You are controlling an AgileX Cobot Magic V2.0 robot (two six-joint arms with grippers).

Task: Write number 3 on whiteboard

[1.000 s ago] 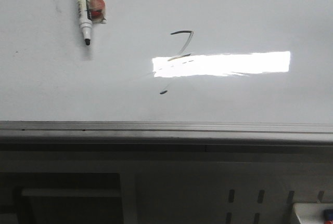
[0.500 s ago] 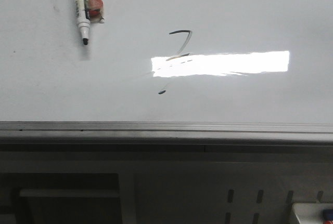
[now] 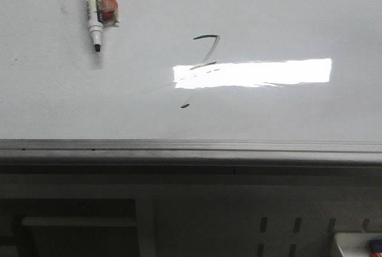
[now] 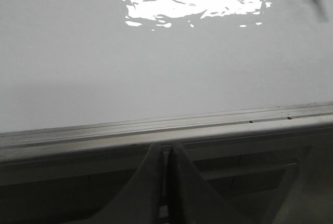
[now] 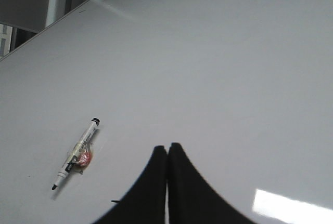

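The whiteboard fills the front view, with its grey rail along the near edge. On it is the number 3, thin black angular strokes with a small dash below, partly washed out by glare. A white marker pen with a red tag lies on the board at the far left, uncapped tip pointing toward the rail; it also shows in the right wrist view as the pen. My right gripper is shut, empty, above the board right of the pen. My left gripper is shut, empty, at the rail.
A bright rectangular light glare lies across the board's middle. Below the rail is a dark frame with slots. A white box corner with something blue and red shows at the bottom right.
The pen and the strokes have shifted slightly left in the front view, by a few pixels. Nothing was gripped or released.
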